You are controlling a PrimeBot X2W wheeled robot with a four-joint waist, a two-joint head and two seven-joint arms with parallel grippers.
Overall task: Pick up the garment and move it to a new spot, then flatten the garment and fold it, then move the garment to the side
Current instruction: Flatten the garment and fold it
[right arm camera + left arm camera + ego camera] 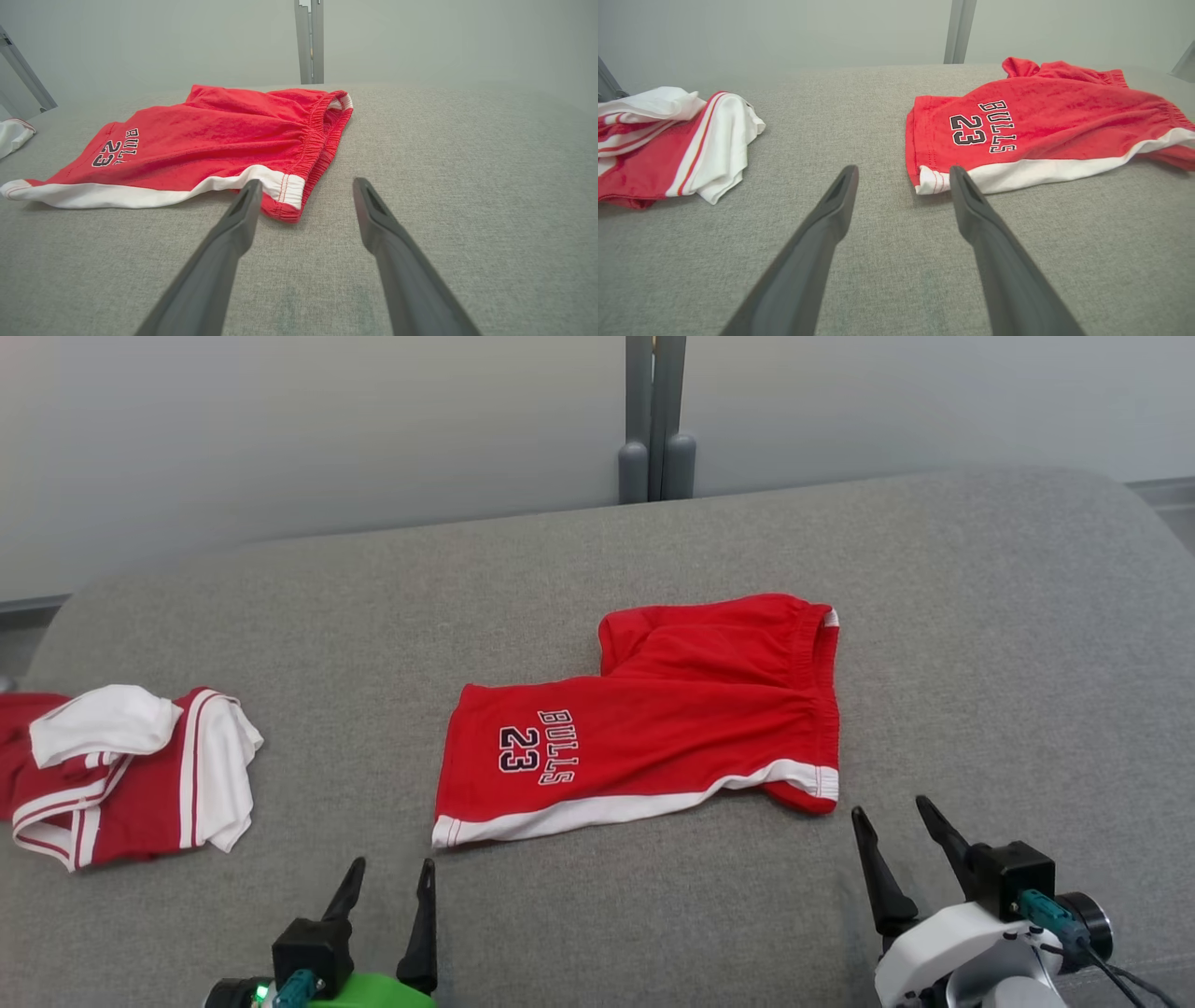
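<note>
Red shorts [653,737] lie midway on the grey cushion [1008,644], partly doubled. Your left gripper [392,868] and right gripper [890,808] gape empty; pinch the nearest hem corner and waistband corner together, lifting evenly.

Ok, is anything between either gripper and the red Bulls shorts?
Nothing visible does. Only bare grey cushion lies between the left gripper and the shorts at their hem corner, and between the right gripper and the waistband corner. The other red-and-white garment sits off to the left, apart.
</note>
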